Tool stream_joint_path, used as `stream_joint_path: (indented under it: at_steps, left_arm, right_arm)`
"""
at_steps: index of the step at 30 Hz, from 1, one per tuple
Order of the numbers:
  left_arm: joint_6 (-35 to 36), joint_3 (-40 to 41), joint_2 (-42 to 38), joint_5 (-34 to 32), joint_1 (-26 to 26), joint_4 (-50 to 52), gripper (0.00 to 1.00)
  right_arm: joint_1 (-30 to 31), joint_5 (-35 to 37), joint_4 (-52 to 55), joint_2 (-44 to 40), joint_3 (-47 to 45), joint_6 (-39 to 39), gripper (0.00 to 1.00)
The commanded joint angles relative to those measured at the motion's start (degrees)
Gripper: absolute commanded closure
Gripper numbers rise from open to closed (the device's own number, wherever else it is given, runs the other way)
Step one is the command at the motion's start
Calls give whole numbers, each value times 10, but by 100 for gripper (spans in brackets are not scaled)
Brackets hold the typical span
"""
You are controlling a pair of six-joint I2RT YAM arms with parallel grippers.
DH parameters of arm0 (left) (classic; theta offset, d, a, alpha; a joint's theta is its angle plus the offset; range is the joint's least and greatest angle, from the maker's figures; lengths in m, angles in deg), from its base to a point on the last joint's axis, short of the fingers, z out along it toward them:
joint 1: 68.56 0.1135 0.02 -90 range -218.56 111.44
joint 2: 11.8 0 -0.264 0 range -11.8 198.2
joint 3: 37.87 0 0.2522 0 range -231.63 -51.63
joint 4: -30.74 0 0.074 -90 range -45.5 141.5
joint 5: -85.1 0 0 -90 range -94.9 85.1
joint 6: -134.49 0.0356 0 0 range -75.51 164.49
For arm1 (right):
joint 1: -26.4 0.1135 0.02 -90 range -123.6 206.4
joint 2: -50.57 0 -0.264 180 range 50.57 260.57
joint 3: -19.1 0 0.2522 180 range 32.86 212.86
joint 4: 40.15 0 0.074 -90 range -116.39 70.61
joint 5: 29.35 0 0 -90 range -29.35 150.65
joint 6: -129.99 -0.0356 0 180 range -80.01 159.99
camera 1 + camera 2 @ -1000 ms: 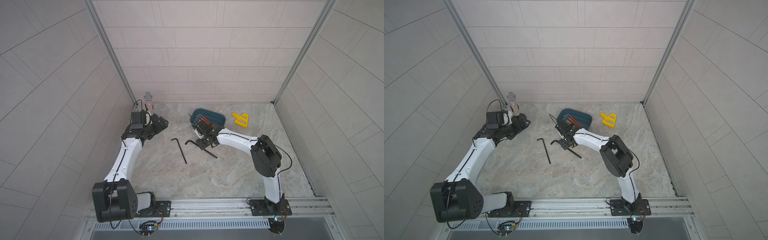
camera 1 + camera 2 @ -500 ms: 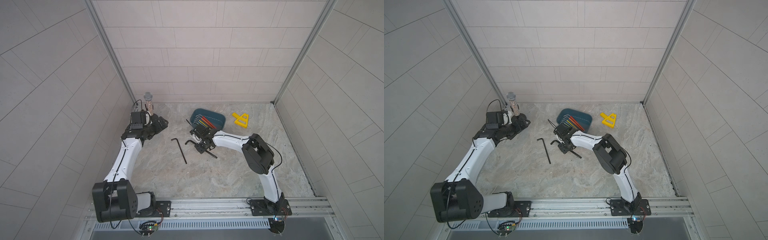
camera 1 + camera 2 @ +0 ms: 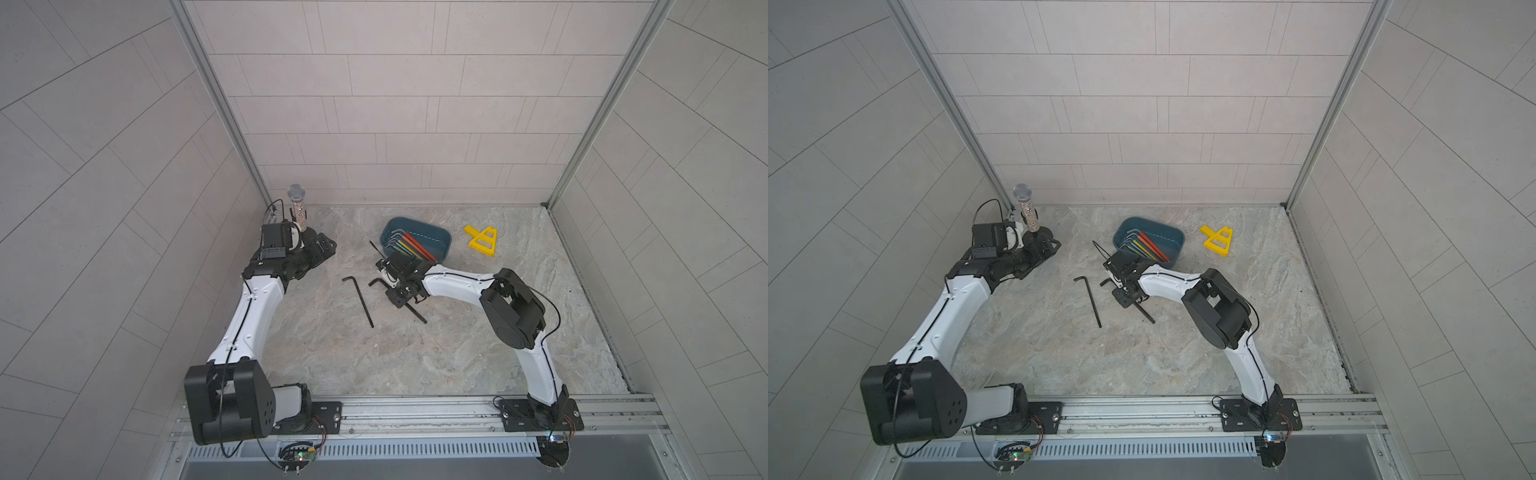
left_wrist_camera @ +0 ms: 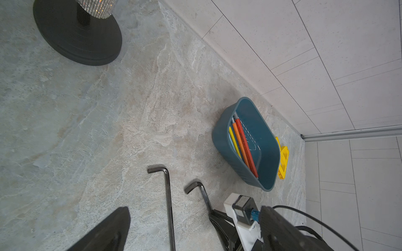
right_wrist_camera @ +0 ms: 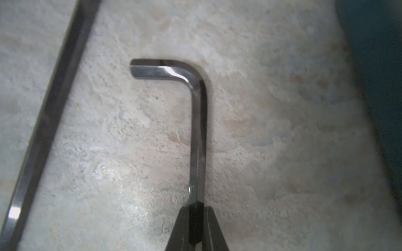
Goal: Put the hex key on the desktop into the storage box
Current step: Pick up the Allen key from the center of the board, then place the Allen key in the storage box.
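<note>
Two black hex keys are seen on the desktop [image 3: 415,365], both outside the storage box [image 3: 448,245]. The gripped hex key [image 5: 196,130] is pinched at mid-shaft by the right gripper [image 5: 196,209]. The jaws are closed right down onto the thin shaft, with no gap visible on either side. The key appears to lie flat on the marble, its short bent end pointing away from the box, and no lift is evident. The loose hex key [image 3: 361,301] is left untouched just beside it, apart from the claw.

Step judged: the grasp is made and the lift is not yet begun. A straight raise is called for next, then a short carry toward the box, which stands near, just beyond the wrist. The long shaft has to be turned to lie along the box's length, or one end may catch the rim. Slip or swivel in the pinch is a likely risk, since the shaft is thin and smooth.

Container: the storage box is seen upright in both top views, and a fan of coloured hex keys [image 3: 409,247] (red, orange, yellow, blue) is laid along one side. Bare floor is left on the other side, so room is judged enough. A yellow frame [image 3: 482,241] is set beside the box and holds nothing.

The left gripper [image 3: 322,249] is parked near a microphone stand [image 3: 297,203] and nothing is held. Its opening cannot be told.
</note>
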Motion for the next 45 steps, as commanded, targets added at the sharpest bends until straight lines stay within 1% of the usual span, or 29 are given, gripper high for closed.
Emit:
stream_joint_path:
  at_steps: [1,4,10,17,26,32,37,41,45]
  left_arm:
    - [4,7,-5,-4,5,-2,0]
    - [4,6,-6,-4,5,-2,0]
    - [4,7,-6,-5,6,-2,0]
    - [4,7,-8,-6,6,-1,0]
    - [4,8,-8,-6,7,-2,0]
    - [3,8,-5,-6,8,-3,0]
    - [3,9,-1,-5,8,-3,0]
    - [3,9,1,-7,8,-3,0]
    - [3,9,5,-8,8,-3,0]
  right_arm:
    - [1,10,28,38,-28,-1,100]
    - [1,13,27,25,-26,-1,100]
    - [-3,40,34,-36,-12,0,100]
    - [-20,50,106,-56,73,35,100]
    - [-66,63,131,-46,167,83,100]
    - [-114,49,160,0,272,119,100]
    - [-149,32,213,82,405,169,100]
    - [-165,32,245,153,511,201,100]
    - [-177,27,242,193,557,218,100]
